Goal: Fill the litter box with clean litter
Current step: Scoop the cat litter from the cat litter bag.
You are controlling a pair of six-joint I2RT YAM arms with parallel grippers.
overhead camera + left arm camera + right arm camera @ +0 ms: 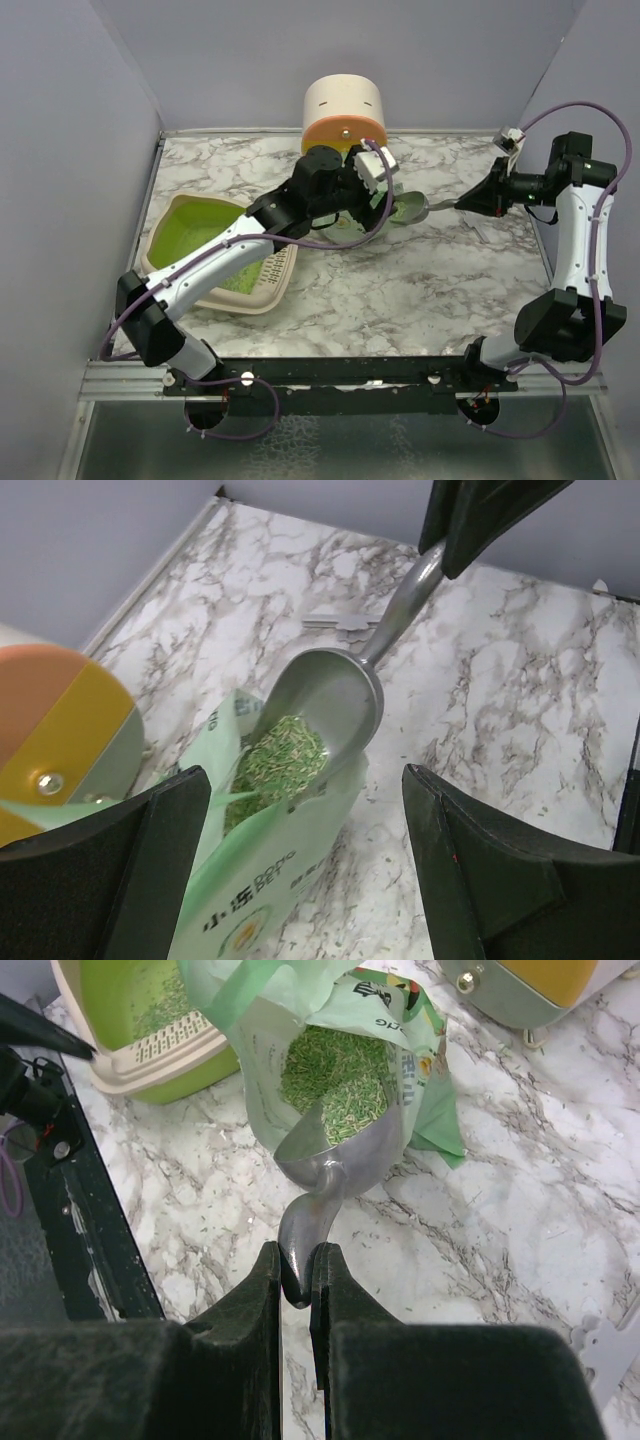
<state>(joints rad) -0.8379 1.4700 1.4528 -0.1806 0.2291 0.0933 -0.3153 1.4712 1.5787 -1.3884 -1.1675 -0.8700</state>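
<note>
- the right gripper (297,1260) was pinched narrow on the handle of the grey scoop (340,1165).
- just ahead of it, the scoop's bowl lay in the mouth of the mint-green bag (425,1110), resting on the clean litter (335,1075), which was fine green granules.
- the left gripper (305,778) stood wide, straddling the bag, clear of it on one side.
- farther ahead-left sat the litter box (165,1055), with a cream rim, a slotted grid, a lime inside and some granules in it.
</note>
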